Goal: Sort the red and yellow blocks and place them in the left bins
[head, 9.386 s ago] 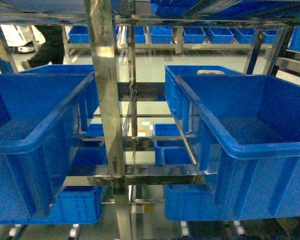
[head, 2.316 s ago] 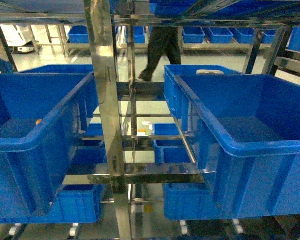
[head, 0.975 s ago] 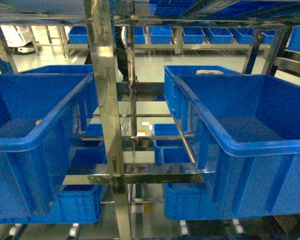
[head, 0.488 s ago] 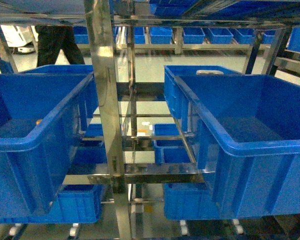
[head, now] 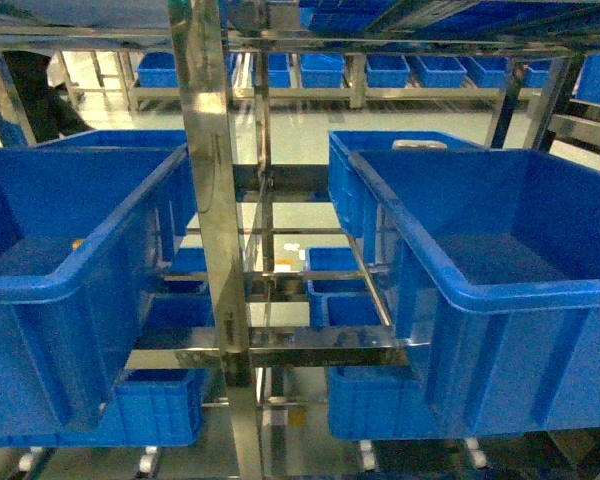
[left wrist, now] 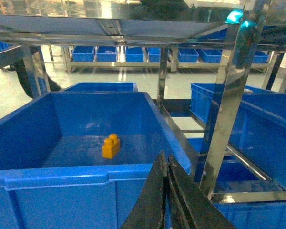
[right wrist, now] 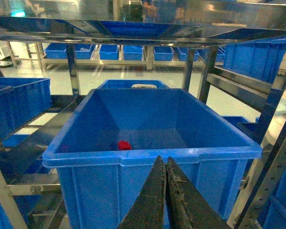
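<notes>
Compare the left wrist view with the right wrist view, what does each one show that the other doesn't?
Only the left wrist view shows the yellow block, lying on the floor of its blue bin, with the left gripper shut in front. Only the right wrist view shows the red block, near the front wall inside another blue bin, with the right gripper shut before it. Both show steel shelving and rows of smaller blue crates behind.

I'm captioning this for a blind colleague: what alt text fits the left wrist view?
An orange-yellow two-stud block lies on the floor of a deep blue crate on a steel rack. The left hand, shut and empty, sits outside the crate's near rim, in the foreground.
</notes>
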{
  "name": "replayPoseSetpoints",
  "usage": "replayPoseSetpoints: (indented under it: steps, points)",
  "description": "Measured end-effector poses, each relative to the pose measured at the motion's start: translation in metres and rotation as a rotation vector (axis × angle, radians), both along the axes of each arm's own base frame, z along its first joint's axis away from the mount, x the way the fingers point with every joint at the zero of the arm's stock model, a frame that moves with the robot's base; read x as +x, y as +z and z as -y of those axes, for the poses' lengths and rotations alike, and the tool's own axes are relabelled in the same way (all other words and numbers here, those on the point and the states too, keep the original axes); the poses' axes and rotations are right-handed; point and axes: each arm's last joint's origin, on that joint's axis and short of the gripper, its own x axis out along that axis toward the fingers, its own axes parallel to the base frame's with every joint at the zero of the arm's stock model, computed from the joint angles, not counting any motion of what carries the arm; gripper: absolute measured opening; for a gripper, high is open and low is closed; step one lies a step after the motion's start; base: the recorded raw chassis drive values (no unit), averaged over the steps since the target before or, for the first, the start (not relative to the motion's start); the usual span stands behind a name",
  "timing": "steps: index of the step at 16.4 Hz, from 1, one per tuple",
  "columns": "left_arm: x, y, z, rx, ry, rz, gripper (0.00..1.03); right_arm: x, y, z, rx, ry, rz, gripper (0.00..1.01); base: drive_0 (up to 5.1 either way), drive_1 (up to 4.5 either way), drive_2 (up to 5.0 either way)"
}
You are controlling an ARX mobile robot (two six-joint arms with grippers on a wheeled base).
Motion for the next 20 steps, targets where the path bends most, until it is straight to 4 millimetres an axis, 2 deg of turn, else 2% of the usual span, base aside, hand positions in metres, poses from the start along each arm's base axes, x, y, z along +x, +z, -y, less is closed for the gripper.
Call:
replayPoseSetpoints:
  steps: [2, 3, 9, 12, 15, 16, 17, 20]
  points:
    - [-0.009, -0.007, 0.000, 0.001, -0.003, -0.056, 0.02, -0.007, -0.006, 0.000, 0.000, 0.003, -0.048, 0.02, 0.0, 0.00, 0.0]
    - [-0.011, -0.001, 0.000, 0.002, -0.003, 0.007, 0.02, -0.012, -0.002, 0.000, 0.000, 0.002, 0.005, 0.02, 0.0, 0.00, 0.0]
    - [-0.011, -0.004, 0.000, 0.004, 0.000, -0.016, 0.02, -0.012, -0.003, 0.000, 0.000, 0.002, -0.011, 0.04, 0.0, 0.00, 0.0]
    - [-0.011, -0.004, 0.000, 0.004, 0.000, -0.016, 0.38, -0.012, -0.003, 0.000, 0.000, 0.002, -0.011, 0.42, 0.0, 0.00, 0.0]
    - [-0.011, -0.004, 0.000, 0.004, 0.000, -0.016, 0.82, -0.012, -0.003, 0.000, 0.000, 0.002, -0.011, 0.88, 0.0, 0.00, 0.0]
    - [-0.011, -0.004, 0.000, 0.004, 0.000, -0.016, 0.94, -0.012, -0.003, 0.000, 0.000, 0.002, -0.011, 1.00, 0.0, 0.00, 0.0]
    - [-0.011, -0.004, 0.000, 0.005, 0.000, -0.016, 0.99, -0.012, -0.003, 0.000, 0.001, 0.002, -0.011, 0.97, 0.0, 0.00, 0.0]
    - [-0.011, -0.004, 0.000, 0.005, 0.000, -0.016, 0.98, -0.012, -0.003, 0.000, 0.001, 0.002, -0.011, 0.98, 0.0, 0.00, 0.0]
